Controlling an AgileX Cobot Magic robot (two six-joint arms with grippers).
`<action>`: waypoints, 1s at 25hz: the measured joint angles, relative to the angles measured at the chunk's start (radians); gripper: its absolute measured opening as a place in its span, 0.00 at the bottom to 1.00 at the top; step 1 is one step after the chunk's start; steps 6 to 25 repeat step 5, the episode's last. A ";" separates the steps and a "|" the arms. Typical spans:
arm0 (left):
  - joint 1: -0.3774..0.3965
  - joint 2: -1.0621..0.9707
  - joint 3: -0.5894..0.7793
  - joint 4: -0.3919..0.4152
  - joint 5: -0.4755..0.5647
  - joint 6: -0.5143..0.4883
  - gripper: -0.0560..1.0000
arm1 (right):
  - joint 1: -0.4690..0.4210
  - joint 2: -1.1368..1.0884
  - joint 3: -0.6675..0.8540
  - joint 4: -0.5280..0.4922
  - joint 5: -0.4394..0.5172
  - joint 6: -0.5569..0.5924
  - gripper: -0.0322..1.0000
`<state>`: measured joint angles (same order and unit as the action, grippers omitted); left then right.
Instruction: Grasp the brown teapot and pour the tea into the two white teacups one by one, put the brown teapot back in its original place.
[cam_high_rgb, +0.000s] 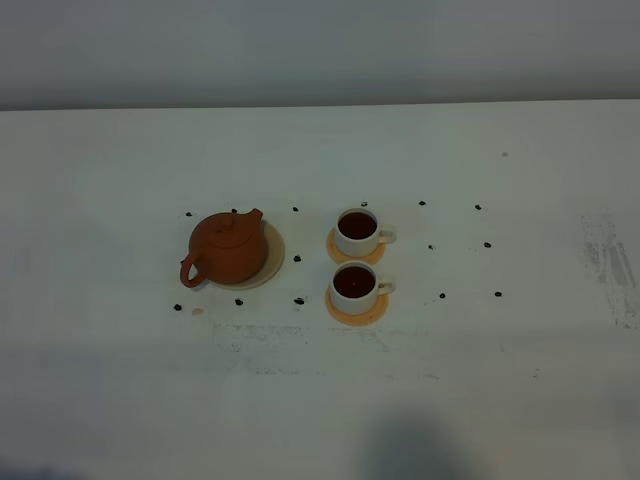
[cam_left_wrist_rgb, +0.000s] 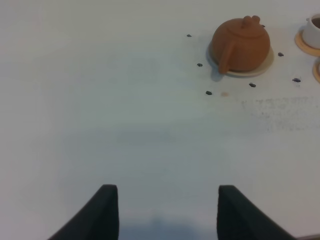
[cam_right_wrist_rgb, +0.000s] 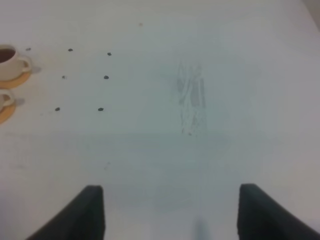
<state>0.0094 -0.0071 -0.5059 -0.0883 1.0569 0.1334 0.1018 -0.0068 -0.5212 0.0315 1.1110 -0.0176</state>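
The brown teapot (cam_high_rgb: 229, 246) stands upright on its cream saucer (cam_high_rgb: 270, 262), left of the two white teacups. Both teacups, the far one (cam_high_rgb: 357, 231) and the near one (cam_high_rgb: 355, 286), hold dark tea and sit on orange coasters. In the left wrist view the teapot (cam_left_wrist_rgb: 240, 44) lies well ahead of my left gripper (cam_left_wrist_rgb: 167, 212), which is open and empty. My right gripper (cam_right_wrist_rgb: 170, 212) is open over bare table; the far teacup (cam_right_wrist_rgb: 10, 57) and part of the near teacup (cam_right_wrist_rgb: 4, 99) show at that view's edge. Neither arm shows in the exterior high view.
Small dark marks (cam_high_rgb: 297, 257) dot the white table around the teapot and cups. A scuffed patch (cam_high_rgb: 608, 260) lies at the table's right side. The table's far edge (cam_high_rgb: 320, 105) meets a grey wall.
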 joint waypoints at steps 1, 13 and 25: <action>0.000 0.000 0.000 0.000 0.000 0.000 0.46 | 0.000 0.000 0.000 0.000 0.000 0.000 0.56; 0.000 0.000 0.000 0.000 0.000 0.000 0.46 | 0.000 0.000 0.000 0.000 0.000 0.000 0.56; 0.000 0.000 0.000 0.000 0.000 0.000 0.46 | 0.000 0.000 0.000 0.000 0.000 0.000 0.56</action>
